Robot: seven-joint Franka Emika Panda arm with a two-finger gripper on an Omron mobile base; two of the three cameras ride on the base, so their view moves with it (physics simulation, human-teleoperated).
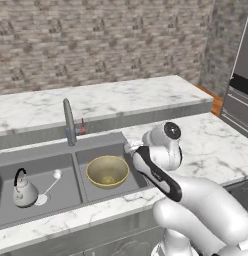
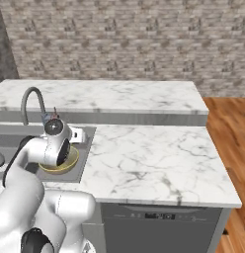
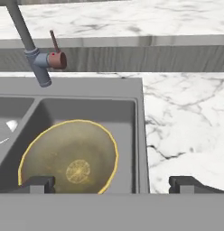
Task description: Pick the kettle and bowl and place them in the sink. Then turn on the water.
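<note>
- The gripper (image 3: 111, 182) hangs with its jaws spread wide and nothing between them; in the hand view one fingertip shows at lower left over the bowl's rim and the other at lower right over the counter.
- The bowl (image 1: 107, 171) sits in the right basin of the sink (image 1: 46, 156) at mid-frame of the left base view, and the kettle (image 1: 23, 189) stands upright in the left basin at far left, beside a white long-handled utensil (image 1: 50, 185).
- So both placements look done — the step in hand is, I judge, the water; no stream falls from the faucet (image 1: 69, 120).
- The next move calls for carrying the open hand up and toward the upper left of the hand view, to the small red lever (image 3: 55, 53) at the faucet's base.
- Edges to mind: the sink's rear wall, the raised marble ledge (image 3: 132, 41) just behind the lever, and the faucet's neck beside it.
- Open room: the marble counter (image 2: 154, 163) at right of the right base view lies bare — air above the bowl is free for rising.
</note>
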